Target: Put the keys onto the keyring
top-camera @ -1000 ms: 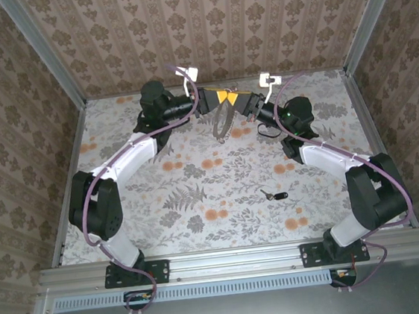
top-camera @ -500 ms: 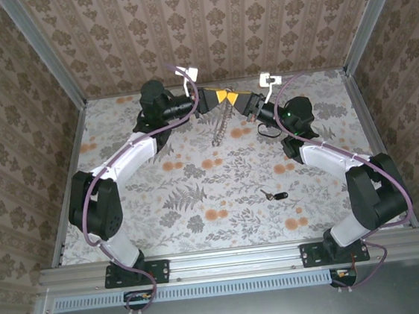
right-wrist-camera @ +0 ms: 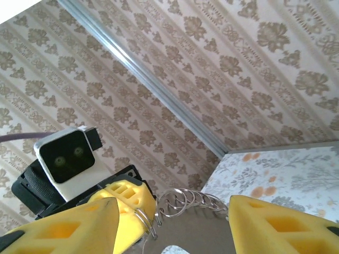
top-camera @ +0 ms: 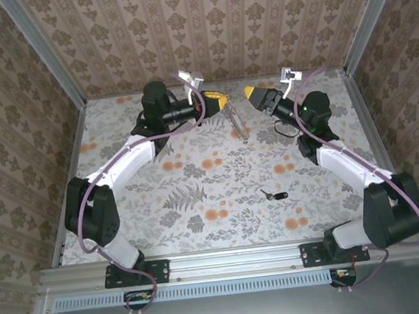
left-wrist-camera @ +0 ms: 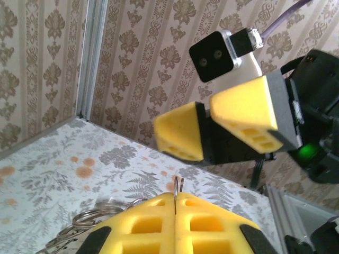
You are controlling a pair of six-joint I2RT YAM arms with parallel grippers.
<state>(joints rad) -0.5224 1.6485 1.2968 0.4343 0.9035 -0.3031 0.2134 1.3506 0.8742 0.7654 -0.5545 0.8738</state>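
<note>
1. Yellow-padded left gripper point(top-camera: 221, 100) is pinching the keyring point(left-wrist-camera: 177, 186) tight between its fingertips, the loop hanging near the table's point(top-camera: 125, 211) far edge.
2. Just beside it, the right gripper point(top-camera: 251, 93) is gaping open, empty.
3. Well apart, the key point(top-camera: 275, 194) is lying toward the near edge.

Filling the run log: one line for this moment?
left end effector: shut on keyring | right end effector: open | key: on table

Both arms reach toward the table's point(top-camera: 147, 208) far edge, wrists raised, grippers facing each other, near but apart. The left gripper point(top-camera: 221, 100) pinches the keyring point(left-wrist-camera: 176, 186); the right gripper's point(top-camera: 251, 93) jaws gape.
</note>
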